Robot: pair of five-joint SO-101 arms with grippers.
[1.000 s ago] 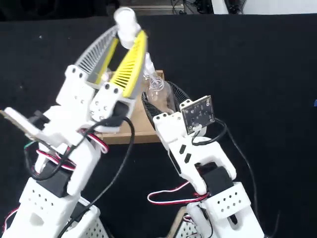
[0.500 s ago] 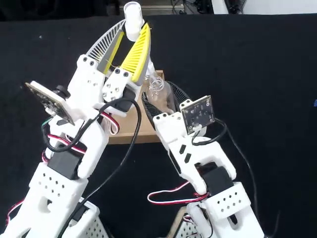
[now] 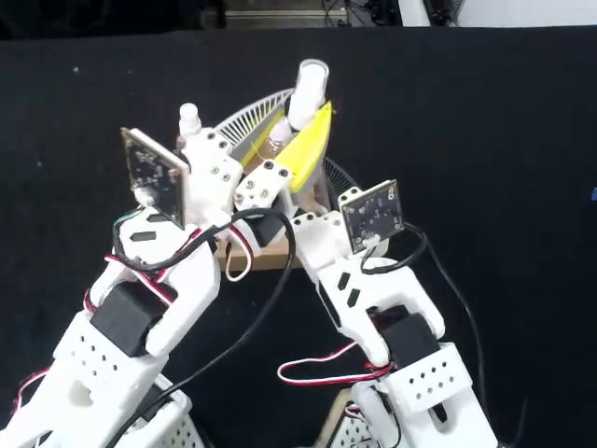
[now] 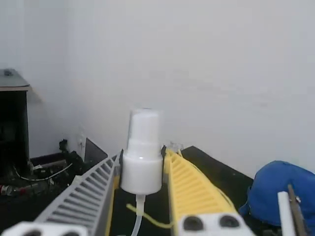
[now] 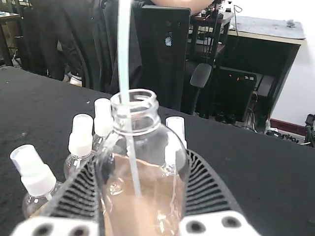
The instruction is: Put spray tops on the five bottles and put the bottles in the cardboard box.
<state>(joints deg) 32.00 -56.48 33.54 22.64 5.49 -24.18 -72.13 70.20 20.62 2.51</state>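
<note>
We see the left gripper (image 4: pixel 141 164) clamped on the spray top (image 4: pixel 142 145), cap poking past its fingertips. The right gripper (image 5: pixel 141 167) squeezes the bottle (image 5: pixel 147 206) between its fingers, with the tube (image 5: pixel 124 69) dipping into the neck.

Bright, even light falls on the matte black surface (image 3: pixel 504 121), which shows hardly any shadow. Behind the left claw (image 4: pixel 141 160) a pale wall (image 4: pixel 221 73) glows, and the white spray top (image 4: pixel 142 142) it grips nearly blends into it. The bottle (image 5: pixel 138 172) in the right claw (image 5: pixel 140 164) carries soft glints. The room (image 5: pixel 162 44) beyond that claw is dim.
</note>
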